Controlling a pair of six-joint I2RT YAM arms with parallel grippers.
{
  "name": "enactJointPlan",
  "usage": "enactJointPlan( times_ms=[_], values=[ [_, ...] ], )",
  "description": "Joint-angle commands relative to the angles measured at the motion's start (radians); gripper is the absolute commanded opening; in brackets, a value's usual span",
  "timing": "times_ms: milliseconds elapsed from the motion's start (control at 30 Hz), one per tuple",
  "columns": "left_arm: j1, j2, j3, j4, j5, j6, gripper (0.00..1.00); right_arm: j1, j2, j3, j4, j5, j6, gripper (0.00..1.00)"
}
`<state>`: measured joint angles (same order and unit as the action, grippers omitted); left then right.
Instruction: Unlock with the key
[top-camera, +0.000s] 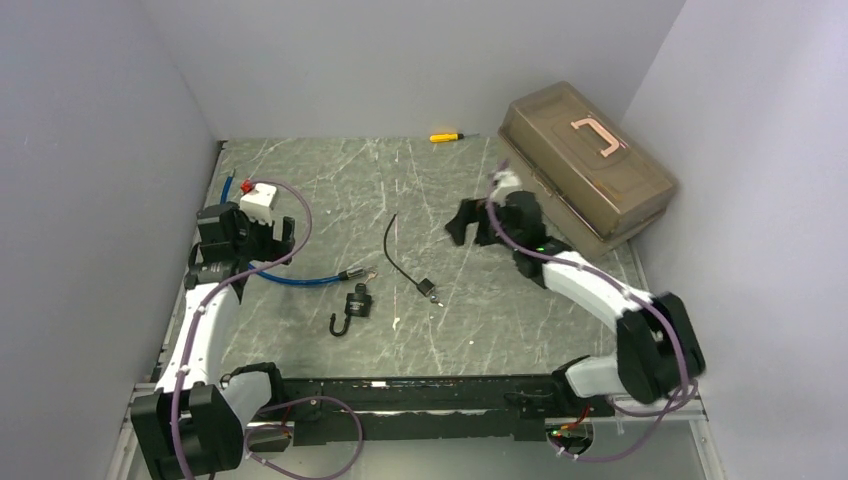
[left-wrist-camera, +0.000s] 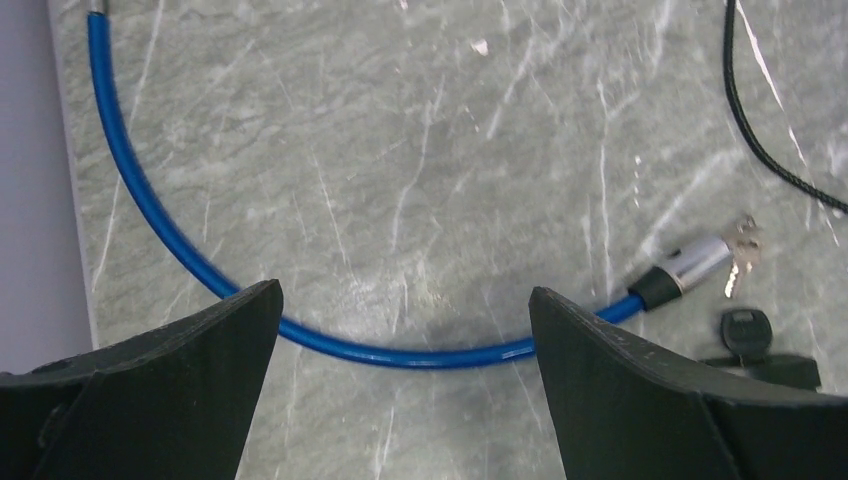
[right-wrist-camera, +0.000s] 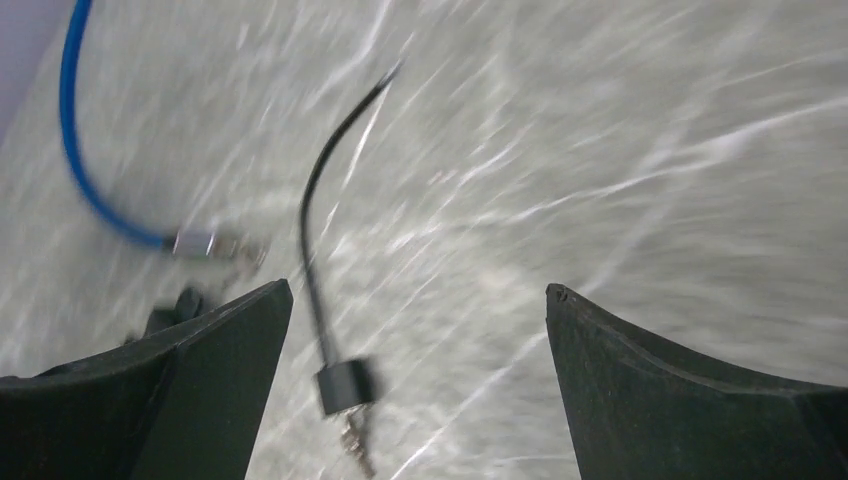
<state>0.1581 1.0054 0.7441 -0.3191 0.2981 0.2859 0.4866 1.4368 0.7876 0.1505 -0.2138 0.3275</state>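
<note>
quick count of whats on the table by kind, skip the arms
cable locks: 2 (blue cable lock, black cable lock)
black padlock: 1
yellow screwdriver: 1
toolbox: 1
total: 5

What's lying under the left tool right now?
The blue cable curves across the marble table directly below the open left tool. Its metal end, with small keys at it, lies off to one side. Where the cable passes behind the fingers, it is covered.
</note>
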Motion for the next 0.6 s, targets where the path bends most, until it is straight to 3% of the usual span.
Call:
enactJointPlan(
  times_ms=[0,100,233,300,433,567],
  values=[
    [0.016,-0.027,-0.089,0.284,-0.001,-0.116,0.99,-0.141,-0.243,-0.099,0.063,0.320,0.070,1.00],
    [0.016,-0.030,-0.175,0.439,0.016,-0.140,1.00,-0.229,-0.343,-0.149,0.063,0.587,0.049,1.00],
    [0.017,-0.012,-0.324,0.707,0.027,-0.177,1.00,-0.311,-0.332,-0.138,-0.014,0.764,-0.003,1.00],
    [0.015,0.012,-0.399,0.854,0.028,-0.184,0.99,-0.354,-0.319,-0.163,-0.002,0.797,0.013,1.00],
    [0.016,0.076,-0.492,1.066,-0.006,-0.224,0.99,-0.412,-0.359,-0.326,0.260,0.810,-0.079,1.00],
    [0.017,0.179,-0.573,1.353,-0.025,-0.239,0.99,-0.476,-0.305,-0.408,0.400,0.751,-0.117,1.00]
  ],
)
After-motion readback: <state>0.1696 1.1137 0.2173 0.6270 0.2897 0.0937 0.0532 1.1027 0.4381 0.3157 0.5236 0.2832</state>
